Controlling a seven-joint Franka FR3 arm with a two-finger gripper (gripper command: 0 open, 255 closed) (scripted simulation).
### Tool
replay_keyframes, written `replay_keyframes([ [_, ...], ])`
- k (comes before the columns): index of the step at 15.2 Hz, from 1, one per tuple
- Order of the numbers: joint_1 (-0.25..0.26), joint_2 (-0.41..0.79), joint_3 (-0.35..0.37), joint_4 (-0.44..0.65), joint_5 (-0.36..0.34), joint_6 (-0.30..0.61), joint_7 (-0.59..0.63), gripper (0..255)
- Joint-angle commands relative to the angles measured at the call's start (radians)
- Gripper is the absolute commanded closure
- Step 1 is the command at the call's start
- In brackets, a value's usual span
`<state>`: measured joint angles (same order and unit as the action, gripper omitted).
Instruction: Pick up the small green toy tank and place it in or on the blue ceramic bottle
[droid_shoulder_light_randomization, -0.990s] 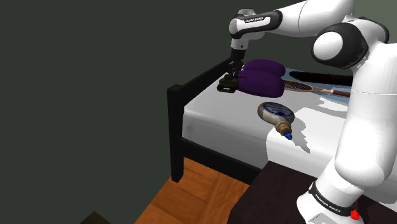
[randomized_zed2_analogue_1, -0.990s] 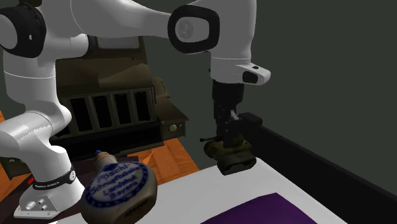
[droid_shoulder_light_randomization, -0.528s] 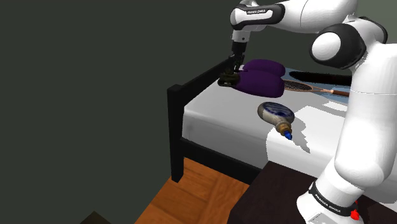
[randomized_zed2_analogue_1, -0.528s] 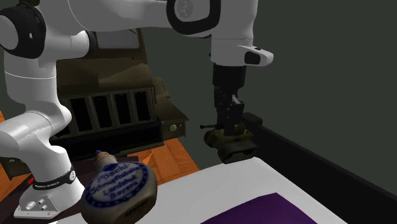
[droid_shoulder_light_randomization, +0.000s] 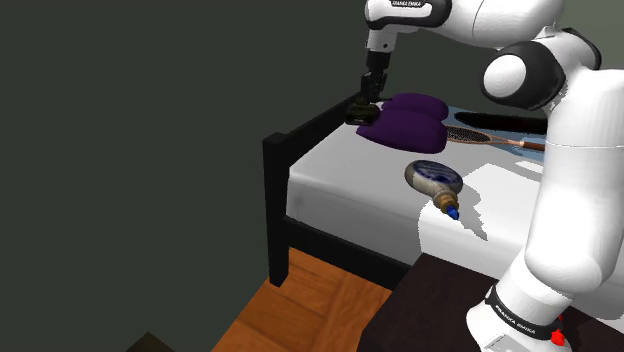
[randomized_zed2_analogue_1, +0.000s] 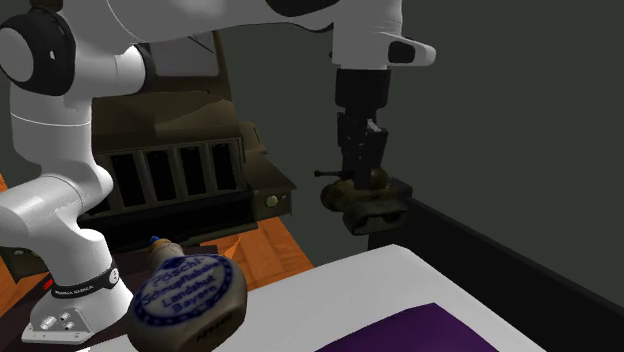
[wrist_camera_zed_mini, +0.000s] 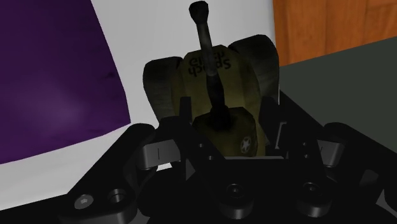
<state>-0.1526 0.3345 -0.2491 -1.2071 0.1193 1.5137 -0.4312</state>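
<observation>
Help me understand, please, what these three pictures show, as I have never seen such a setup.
This is a simulated white robot arm standing on a box beside a bed. The shoulder view looks down from beside the arm's base; the second exterior view looks across the bed towards the arm; the wrist view comes from a camera on the hand, looking along the black jaws. On the white bed lie a purple cushion, a racket and a flat round bottle with a blue ring and blue cap, on its side. The jaws are shut on a small olive-green toy tank, which hangs in the air above the bed's corner, clear of the sheet. The tank is meant to go on or in the bottle.
</observation>
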Motion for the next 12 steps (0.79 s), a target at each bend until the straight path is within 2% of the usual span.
replay_keyframes([
  [1,-0.003,0.008,0.000,0.040,0.002,-0.032,0.001,255],
  [10,-0.038,0.107,0.001,0.322,0.029,-0.215,0.005,255],
  [11,-0.041,0.114,0.001,0.337,0.031,-0.224,0.006,255],
  [12,-0.026,0.041,-0.004,0.229,0.014,-0.188,0.000,255],
])
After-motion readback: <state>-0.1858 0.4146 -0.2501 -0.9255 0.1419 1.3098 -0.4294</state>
